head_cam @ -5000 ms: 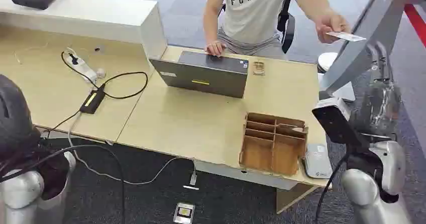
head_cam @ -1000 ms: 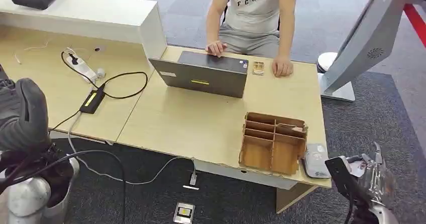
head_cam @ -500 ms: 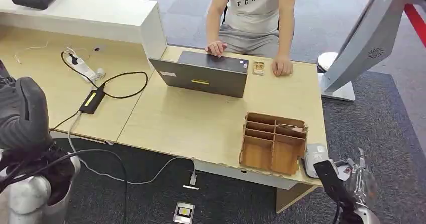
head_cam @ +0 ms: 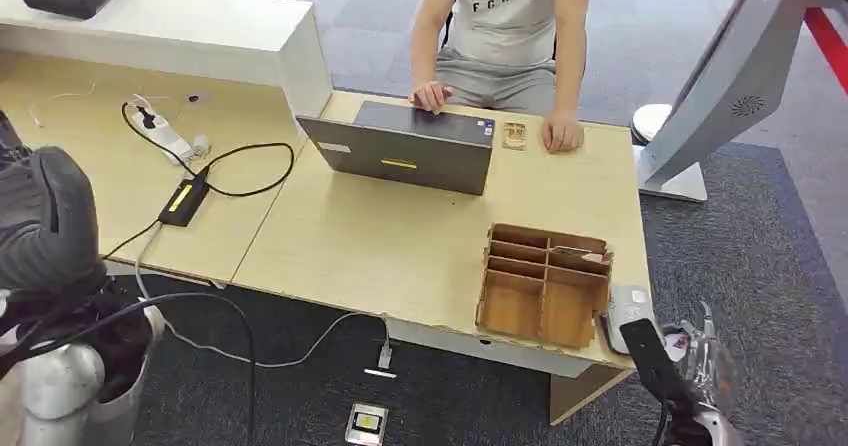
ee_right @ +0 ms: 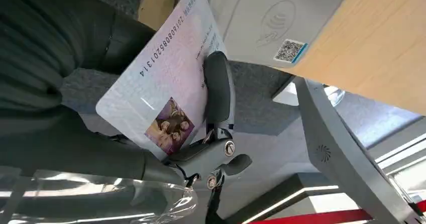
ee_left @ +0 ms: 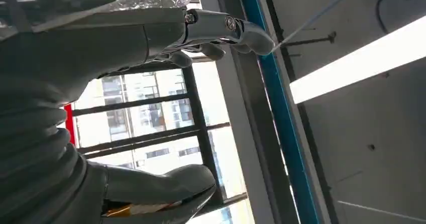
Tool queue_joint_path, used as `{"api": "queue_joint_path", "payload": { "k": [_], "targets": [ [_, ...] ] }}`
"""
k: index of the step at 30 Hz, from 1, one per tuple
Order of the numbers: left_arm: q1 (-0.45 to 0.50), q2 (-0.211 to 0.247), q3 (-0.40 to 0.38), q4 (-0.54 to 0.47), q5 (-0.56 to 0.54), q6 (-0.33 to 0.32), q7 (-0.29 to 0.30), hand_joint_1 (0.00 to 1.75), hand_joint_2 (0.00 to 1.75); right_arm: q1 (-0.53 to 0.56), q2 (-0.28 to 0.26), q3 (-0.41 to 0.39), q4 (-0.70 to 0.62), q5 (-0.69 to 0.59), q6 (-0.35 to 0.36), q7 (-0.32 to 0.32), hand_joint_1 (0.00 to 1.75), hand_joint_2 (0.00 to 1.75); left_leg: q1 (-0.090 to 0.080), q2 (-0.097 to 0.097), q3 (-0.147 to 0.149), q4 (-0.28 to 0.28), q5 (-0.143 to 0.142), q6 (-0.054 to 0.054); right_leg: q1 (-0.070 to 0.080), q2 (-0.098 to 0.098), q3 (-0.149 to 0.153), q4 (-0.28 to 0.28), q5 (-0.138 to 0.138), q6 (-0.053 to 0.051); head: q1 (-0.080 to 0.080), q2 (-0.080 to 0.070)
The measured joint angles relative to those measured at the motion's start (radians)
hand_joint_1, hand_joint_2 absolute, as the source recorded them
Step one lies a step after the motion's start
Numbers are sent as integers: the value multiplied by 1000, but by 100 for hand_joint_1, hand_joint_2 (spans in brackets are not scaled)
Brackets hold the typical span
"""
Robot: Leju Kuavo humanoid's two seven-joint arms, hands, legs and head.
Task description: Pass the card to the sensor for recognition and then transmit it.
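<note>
My right hand [head_cam: 695,364] hangs low off the desk's front right corner and holds the card [ee_right: 166,96], a pale ID card with a small photo and a printed number. One dark finger [ee_right: 218,91] lies across the card's face. The card's far end reaches the sensor [ee_right: 276,15], a flat white reader with a wave symbol and a QR sticker; whether they touch I cannot tell. The sensor [head_cam: 627,318] lies on the desk corner beside the wooden organizer. My left hand [ee_left: 90,53] is raised, its fingers apart, holding nothing.
A wooden divider box [head_cam: 545,284] stands left of the sensor. A laptop [head_cam: 405,148] sits mid-desk in front of a seated person [head_cam: 505,26], whose hands rest on the desk [head_cam: 380,246]. A grey monitor stand [head_cam: 730,76] rises at the right. Cables and a power strip [head_cam: 165,134] lie left.
Five seconds ago my right hand was up by the person's outstretched hand with the card. It has since dropped to the desk corner and crept left toward the sensor; the person's hand returned to the desk.
</note>
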Motion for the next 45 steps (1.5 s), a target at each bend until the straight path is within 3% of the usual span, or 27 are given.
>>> {"api": "queue_joint_path", "payload": {
  "k": [20, 45],
  "targets": [
    [-9, -3, -11, 9, 9, -18, 0, 0, 175, -68, 36, 1, 170, -24, -27, -42, 175, 175, 0, 1, 2, 0, 0, 0, 0, 0, 1, 0, 0, 0, 0, 0],
    [-9, -8, -11, 11, 0, -27, 5, 0, 175, -105, 60, 2, 216, -19, -11, -49, 175, 175, 0, 1, 3, 0, 0, 0, 0, 1, 2, 0, 1, -1, 0, 0]
  ]
}}
